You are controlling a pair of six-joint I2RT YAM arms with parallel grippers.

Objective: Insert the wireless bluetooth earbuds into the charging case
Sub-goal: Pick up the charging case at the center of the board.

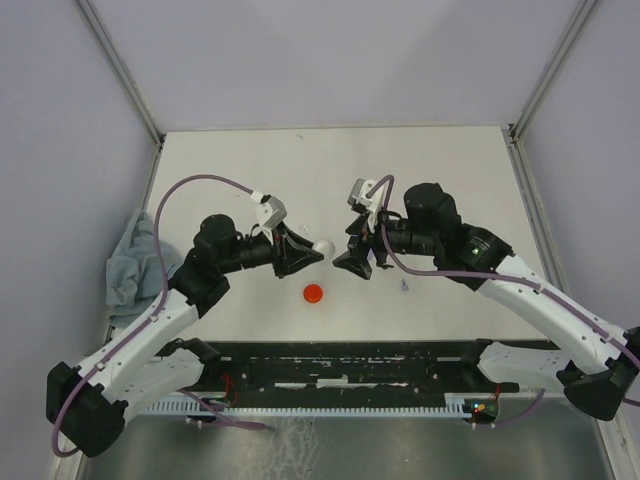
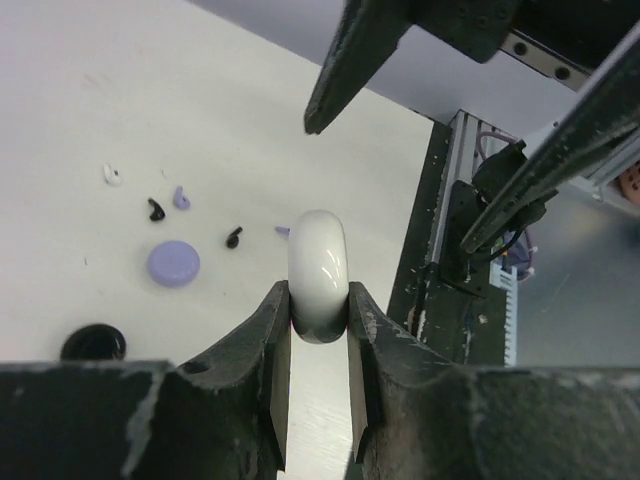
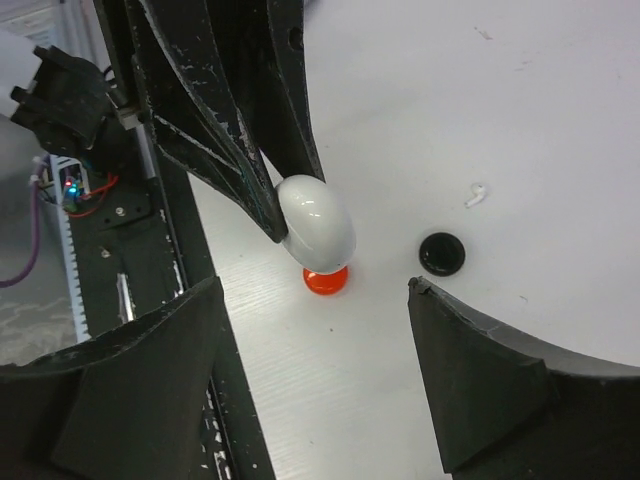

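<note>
Now, with the left tool (image 2: 318,305) pinching the white charging case (image 2: 318,258), we should bring the spread right tool (image 1: 353,262) in slowly onto its free half.

Cases: white case (image 2: 318,275), glossy; red case (image 1: 314,293); lavender case (image 2: 173,264); black case (image 3: 441,254).
Earbuds: white earbuds, two; lavender earbuds, two; black earbuds (image 2: 155,209), two.
Also: grey-blue cloth (image 1: 130,260); purple cables (image 1: 210,179); white table (image 1: 450,180); left gripper (image 2: 319,292), black with pale scuffs.
</note>
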